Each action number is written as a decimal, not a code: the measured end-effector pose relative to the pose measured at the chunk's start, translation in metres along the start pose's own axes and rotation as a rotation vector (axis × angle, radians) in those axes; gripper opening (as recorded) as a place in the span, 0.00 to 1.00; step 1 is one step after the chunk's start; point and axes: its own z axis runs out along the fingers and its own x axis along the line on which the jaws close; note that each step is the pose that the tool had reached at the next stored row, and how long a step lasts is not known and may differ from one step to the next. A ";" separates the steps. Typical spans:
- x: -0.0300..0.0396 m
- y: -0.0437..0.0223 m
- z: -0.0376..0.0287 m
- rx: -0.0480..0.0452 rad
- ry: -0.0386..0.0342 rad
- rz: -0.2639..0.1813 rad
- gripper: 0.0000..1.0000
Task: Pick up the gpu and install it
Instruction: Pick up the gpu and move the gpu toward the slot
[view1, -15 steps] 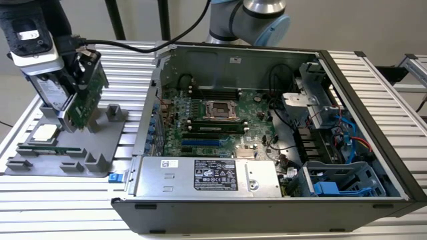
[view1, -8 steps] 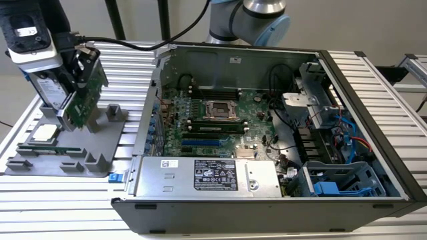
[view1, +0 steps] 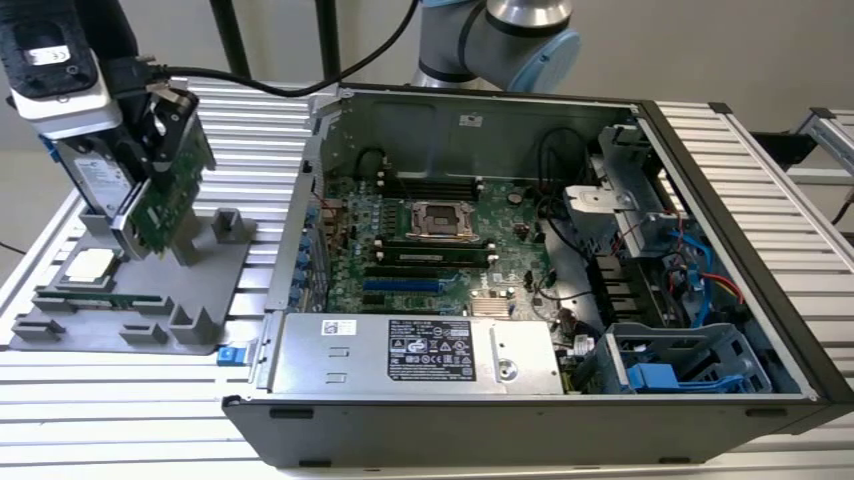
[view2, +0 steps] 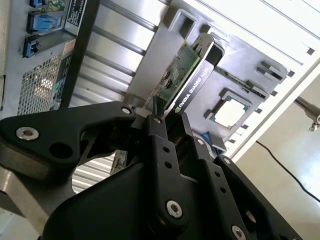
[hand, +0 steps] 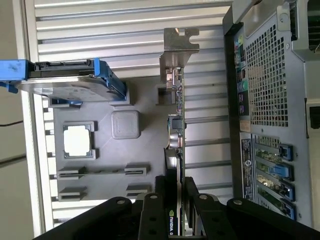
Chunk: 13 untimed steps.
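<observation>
The gpu (view1: 171, 195) stands on edge over the grey parts holder (view1: 247, 262) at the exterior view's left, green board facing the computer case. My gripper (view1: 158, 115) comes down on its top edge. In both wrist views the black fingers (view2: 159, 135) sit on either side of the card, shut on it. The gpu (view2: 186, 75) shows its green face and black shroud edge. Edge-on, the gpu (hand: 176, 125) ends in a silver bracket (hand: 178, 47). Its lower edge is level with the holder's slot posts; I cannot tell whether it still rests in the slot.
A silver hard drive with blue rails (view1: 96, 180) stands in the holder right beside the gpu. A processor chip (view1: 88, 265) lies in the holder. The open computer case (view1: 694, 180) lies to the exterior view's right, with motherboard slots (view1: 400, 284) and a power supply (view1: 414, 350).
</observation>
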 end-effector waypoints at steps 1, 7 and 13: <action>0.0000 0.0000 -0.0006 0.0001 0.0001 0.000 0.00; 0.0000 0.0002 -0.0044 0.0000 0.0000 0.000 0.00; -0.0001 0.0004 -0.0081 0.0000 0.0000 0.000 0.00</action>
